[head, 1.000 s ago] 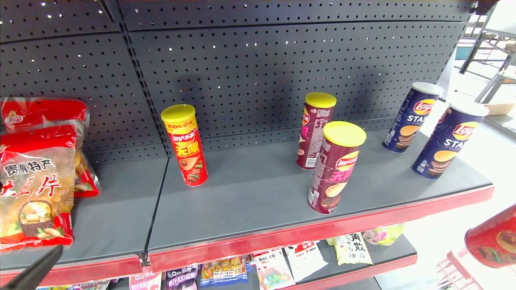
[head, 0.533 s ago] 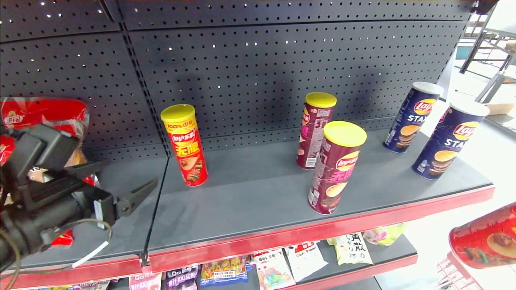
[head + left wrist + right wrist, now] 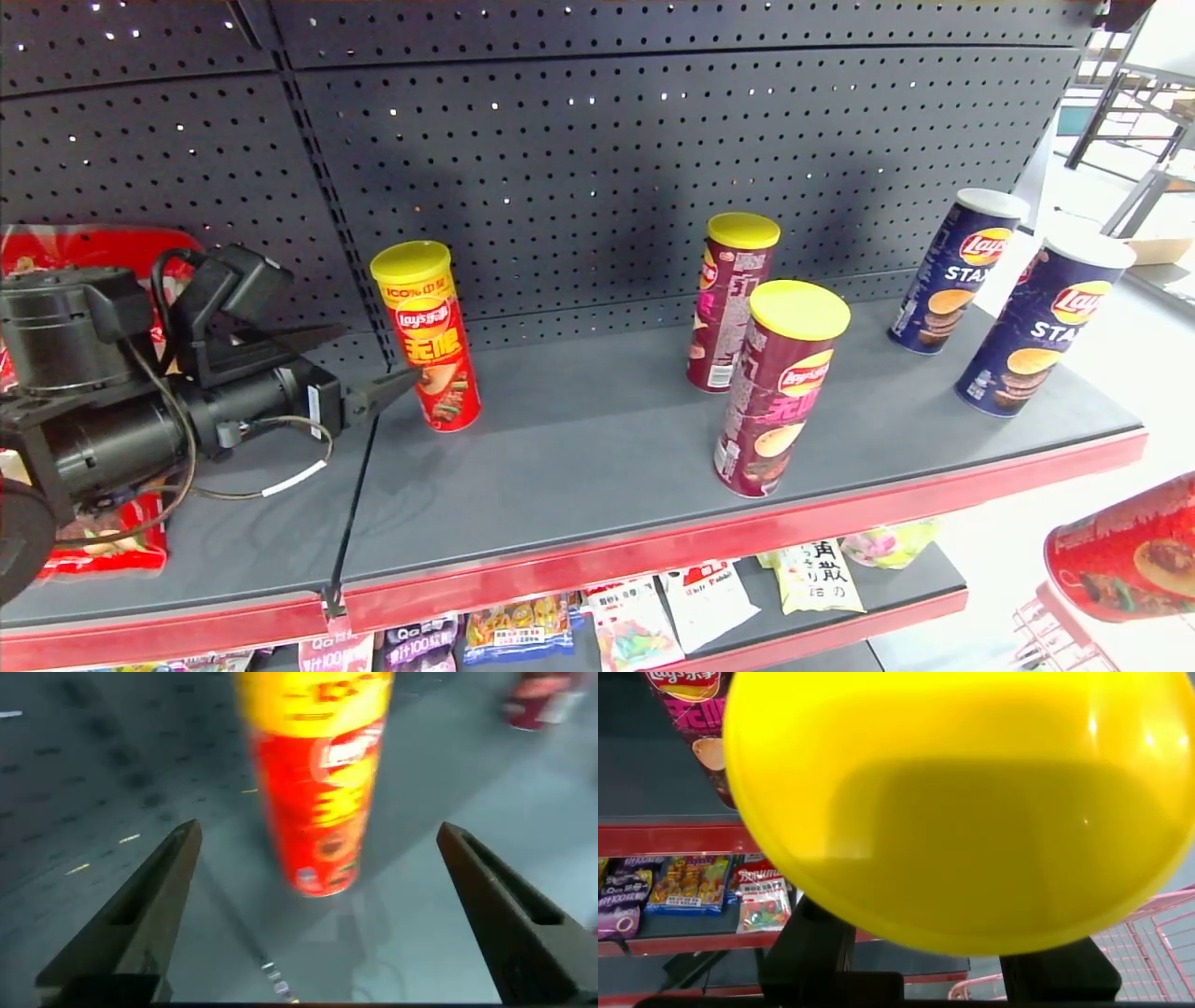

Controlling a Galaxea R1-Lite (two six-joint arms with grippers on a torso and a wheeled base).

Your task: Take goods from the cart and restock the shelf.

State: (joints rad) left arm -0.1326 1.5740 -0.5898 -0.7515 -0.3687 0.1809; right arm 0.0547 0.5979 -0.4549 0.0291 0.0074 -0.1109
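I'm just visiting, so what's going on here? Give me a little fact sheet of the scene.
shelf: grey board, red front edge
left tool: open, level with the standing red can, not closed on it
right tool: shut on the held red can, yellow lid, low near the pink cart
other stock: two maroon cans, two blue cans, all upright
far left: red snack bags
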